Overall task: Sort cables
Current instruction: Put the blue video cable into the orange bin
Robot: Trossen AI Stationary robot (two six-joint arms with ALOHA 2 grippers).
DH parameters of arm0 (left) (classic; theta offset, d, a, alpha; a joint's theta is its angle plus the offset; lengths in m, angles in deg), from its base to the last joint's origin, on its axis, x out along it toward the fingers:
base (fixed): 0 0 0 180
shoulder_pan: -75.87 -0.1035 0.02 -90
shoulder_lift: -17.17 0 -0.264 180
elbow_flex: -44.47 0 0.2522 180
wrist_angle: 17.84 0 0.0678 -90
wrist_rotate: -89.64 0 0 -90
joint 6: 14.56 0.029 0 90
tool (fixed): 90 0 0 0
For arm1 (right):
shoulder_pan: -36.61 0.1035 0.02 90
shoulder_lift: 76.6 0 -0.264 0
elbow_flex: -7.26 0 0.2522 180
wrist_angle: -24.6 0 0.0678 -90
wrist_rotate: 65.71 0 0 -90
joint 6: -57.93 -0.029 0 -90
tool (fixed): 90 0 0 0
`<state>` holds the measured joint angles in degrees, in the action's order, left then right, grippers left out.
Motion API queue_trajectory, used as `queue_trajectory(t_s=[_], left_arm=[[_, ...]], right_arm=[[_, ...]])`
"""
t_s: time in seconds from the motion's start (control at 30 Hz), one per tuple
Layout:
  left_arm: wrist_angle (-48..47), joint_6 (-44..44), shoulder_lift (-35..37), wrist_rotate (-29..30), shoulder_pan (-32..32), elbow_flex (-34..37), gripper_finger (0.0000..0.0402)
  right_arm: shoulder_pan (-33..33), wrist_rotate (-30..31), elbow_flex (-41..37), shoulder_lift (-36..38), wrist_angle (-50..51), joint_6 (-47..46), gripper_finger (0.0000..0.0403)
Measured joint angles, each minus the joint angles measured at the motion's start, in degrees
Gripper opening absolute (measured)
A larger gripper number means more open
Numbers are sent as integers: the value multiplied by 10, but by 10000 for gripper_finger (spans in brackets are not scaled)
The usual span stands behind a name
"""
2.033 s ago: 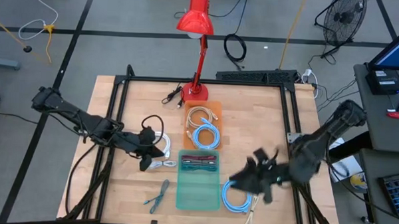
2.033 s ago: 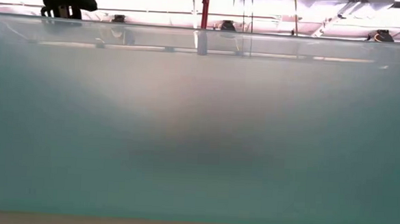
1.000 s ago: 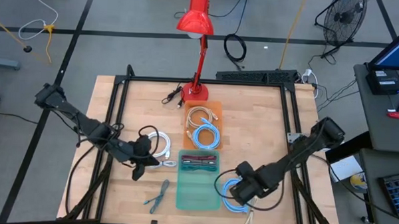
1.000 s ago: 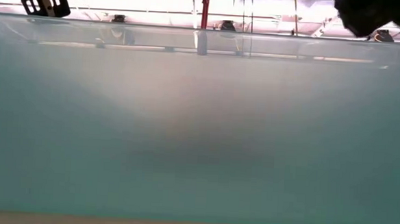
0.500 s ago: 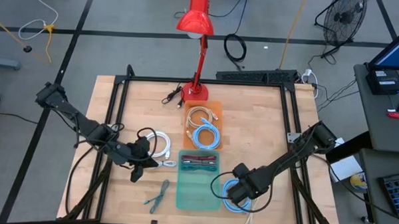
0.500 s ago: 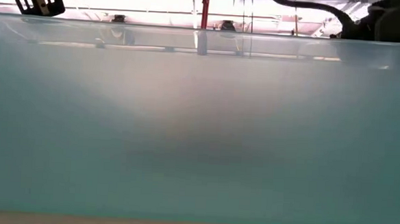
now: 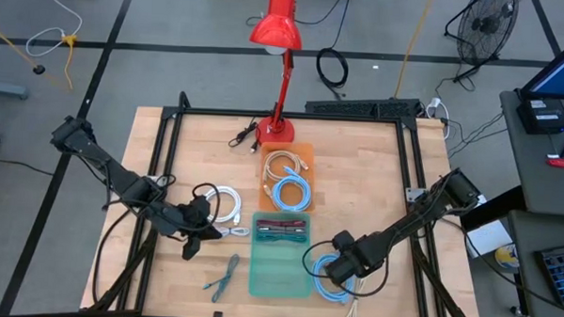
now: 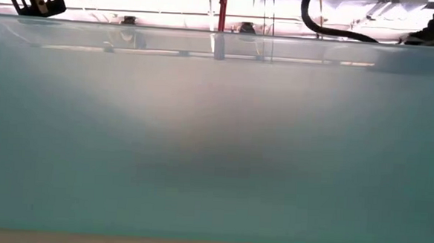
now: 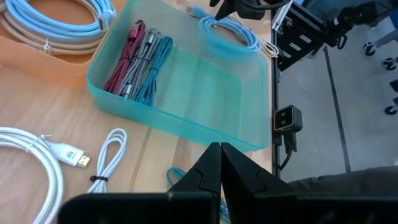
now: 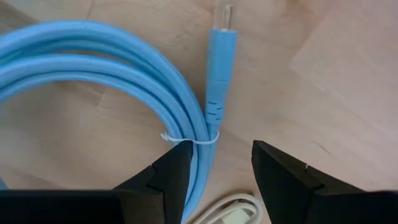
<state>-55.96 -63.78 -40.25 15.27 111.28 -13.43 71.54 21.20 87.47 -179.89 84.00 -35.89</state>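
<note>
The right gripper (image 10: 214, 163) has its jaws spread low over the blue coil (image 7: 332, 278), which lies on the table (image 7: 366, 171) at about five o'clock, just right of the teal bin (image 7: 280, 267). To grip well, it should probably straddle the bundled strands at the white tie (image 10: 186, 139), beside the plug (image 10: 221, 68), and drop fully before closing. The left gripper (image 7: 193, 240), jaws pressed together and empty, waits at eight o'clock near the white cable (image 7: 222, 202).

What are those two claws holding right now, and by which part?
Nothing. The left gripper is shut and empty; the right gripper hangs open over the light-blue coil.
</note>
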Motion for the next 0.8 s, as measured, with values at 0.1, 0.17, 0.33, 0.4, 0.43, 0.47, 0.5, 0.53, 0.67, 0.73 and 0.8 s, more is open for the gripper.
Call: queue_trajectory(t_s=[0.1,0.17,0.33,0.4,0.43,0.47,0.5,0.53,0.67,0.73,0.8], left_arm=[[-2,0,0,9,1,0,10],[-4,0,0,10,0,0,10],[-4,0,0,16,1,0,10],[-4,0,0,20,0,0,10],[-4,0,0,20,1,0,10],[-4,0,0,20,1,0,10],[-4,0,0,20,1,0,10],[-4,0,0,21,1,0,10],[-3,-5,0,21,1,0,10],[-3,-6,0,21,1,0,10],[-3,-6,0,24,4,0,10]], right_arm=[[-4,2,-2,15,-7,-3,164],[-5,4,-3,31,-7,-9,164],[-4,32,-2,72,-9,-32,164],[-4,33,-2,81,-13,-33,164],[-4,33,-2,83,-13,-33,164],[-4,32,-2,83,-13,-33,164],[-3,31,-2,81,-13,-33,164],[-1,31,-2,79,-15,-32,164],[1,30,-2,66,-36,-35,164],[4,30,-2,57,-42,-35,164],[4,30,-2,47,-42,-35,164]])
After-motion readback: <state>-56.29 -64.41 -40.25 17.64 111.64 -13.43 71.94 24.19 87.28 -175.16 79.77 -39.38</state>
